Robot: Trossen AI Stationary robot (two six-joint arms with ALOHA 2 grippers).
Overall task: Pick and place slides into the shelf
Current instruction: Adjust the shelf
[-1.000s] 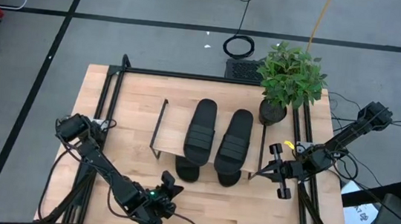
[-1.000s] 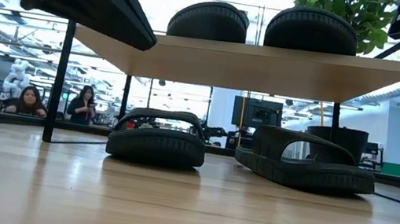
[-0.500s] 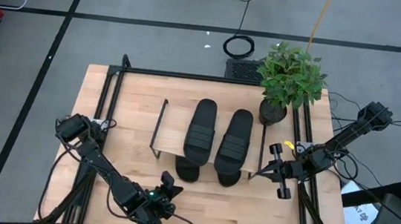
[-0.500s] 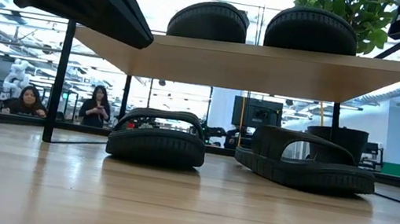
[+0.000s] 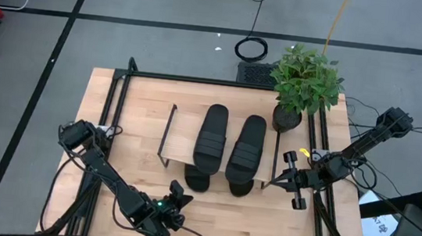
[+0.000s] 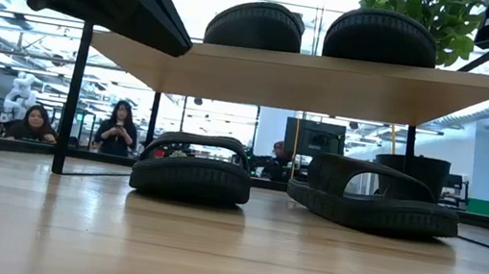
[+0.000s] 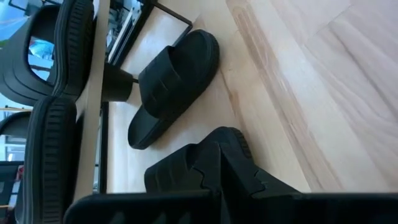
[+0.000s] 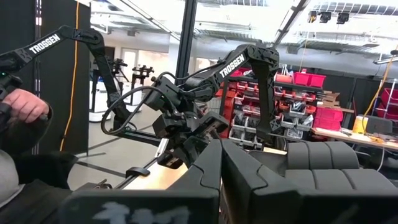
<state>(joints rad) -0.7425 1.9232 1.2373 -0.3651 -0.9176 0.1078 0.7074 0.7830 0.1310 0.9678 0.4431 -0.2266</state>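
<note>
The shelf (image 5: 182,135) stands mid-table, a light board (image 6: 312,77) on thin black legs. Two black slides (image 5: 211,138) (image 5: 247,145) lie side by side on its board. Two more slides (image 6: 192,170) (image 6: 376,200) rest on their soles on the table under it, their near ends (image 5: 196,182) (image 5: 240,188) poking out. My left gripper (image 5: 176,196) hovers near the table's near edge, in front of the shelf, shut and empty; its wrist view shows a lower slide (image 7: 177,81). My right gripper (image 5: 297,195) waits shut at the right rail, beside the shelf.
A potted plant (image 5: 305,85) stands at the table's far right corner, behind the shelf. Black rails (image 5: 108,123) run along the table's sides. Bare wood lies left of the shelf and along the near edge. People show in the room beyond (image 6: 119,128), and a hand (image 8: 25,106).
</note>
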